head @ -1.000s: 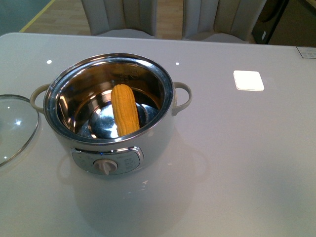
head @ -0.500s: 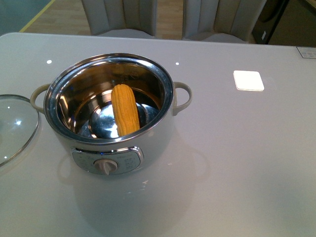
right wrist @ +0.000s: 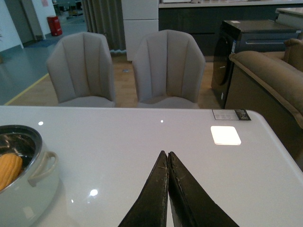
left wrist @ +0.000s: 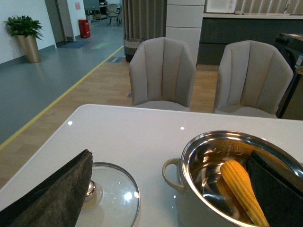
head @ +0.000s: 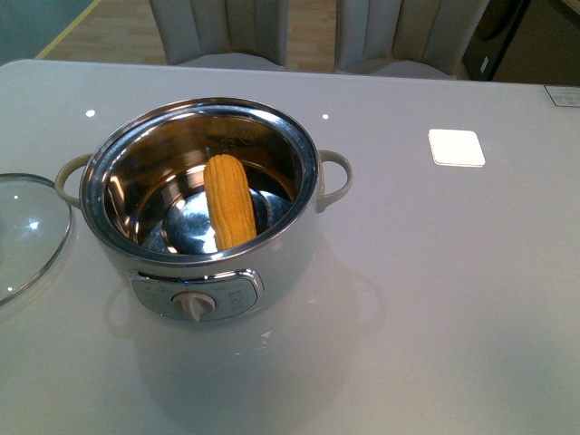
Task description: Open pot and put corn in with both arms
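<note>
Pot (head: 222, 263): white, open, standing on the tabletop (head: 435, 299) left of centre in the front view; shiny steel inner bowl, loop handle on each side, control panel with dial facing the camera.
Corn (head: 228, 213): one yellow cob inside the pot, leaning with its rounded tip up and its lower end down on the bowl floor near the front wall; also seen in the left wrist view (left wrist: 241, 189) and at the edge of the right wrist view (right wrist: 8, 169).
Lid (head: 27, 231): round glass, lying flat on the tabletop just left of the pot, apart from it; knob visible in the left wrist view (left wrist: 90, 188).
Left end effector (left wrist: 165, 194): fingers spread wide; one dark finger (left wrist: 52, 196) over the lid, the other over the pot rim; holding nothing.
Right end effector (right wrist: 168, 163): fingers pressed together, tips touching, nothing between them; above bare tabletop to the right of the pot.
Tabletop: glossy pale grey, light spots reflected; white square light reflection lies well to the right of the pot.
Room: two grey upholstered chairs (left wrist: 163, 73) at the far edge; wood floor with a yellow line; potted plant (left wrist: 26, 35) by the wall; brown sofa (right wrist: 270, 80) at right.
</note>
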Action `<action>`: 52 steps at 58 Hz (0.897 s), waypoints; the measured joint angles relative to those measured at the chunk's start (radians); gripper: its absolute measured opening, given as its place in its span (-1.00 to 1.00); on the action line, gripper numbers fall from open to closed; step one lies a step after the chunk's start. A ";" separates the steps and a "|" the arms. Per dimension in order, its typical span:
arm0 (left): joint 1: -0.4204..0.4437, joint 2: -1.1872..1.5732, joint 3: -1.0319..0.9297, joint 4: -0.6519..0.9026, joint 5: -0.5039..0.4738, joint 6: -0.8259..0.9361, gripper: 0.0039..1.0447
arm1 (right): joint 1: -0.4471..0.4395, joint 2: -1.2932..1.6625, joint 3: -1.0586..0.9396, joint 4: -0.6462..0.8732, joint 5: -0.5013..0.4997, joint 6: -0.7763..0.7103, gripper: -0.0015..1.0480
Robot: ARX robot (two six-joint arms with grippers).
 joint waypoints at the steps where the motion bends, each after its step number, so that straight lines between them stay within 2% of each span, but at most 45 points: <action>1: 0.000 0.000 0.000 0.000 0.000 0.000 0.88 | 0.000 0.000 0.000 0.000 0.000 0.000 -0.96; 11: 0.000 0.000 0.000 0.000 0.000 0.000 0.88 | 0.000 -0.002 0.000 -0.001 0.000 0.000 -0.95; 13: 0.000 0.000 0.000 0.000 0.000 0.000 0.88 | 0.000 -0.002 0.000 -0.001 0.000 -0.002 -0.87; 26: 0.000 0.000 0.000 0.000 0.000 0.000 0.88 | 0.000 -0.002 0.000 -0.001 0.000 -0.002 -0.13; 35: 0.000 0.000 0.000 0.000 0.000 0.000 0.88 | 0.000 -0.002 0.000 -0.001 0.000 -0.002 0.53; 41: 0.000 0.000 0.000 0.000 0.000 0.000 0.88 | 0.000 -0.002 0.000 -0.001 0.000 -0.002 0.84; 52: 0.000 0.000 0.000 0.000 0.000 0.000 0.88 | 0.000 -0.002 0.000 -0.001 0.000 -0.002 0.83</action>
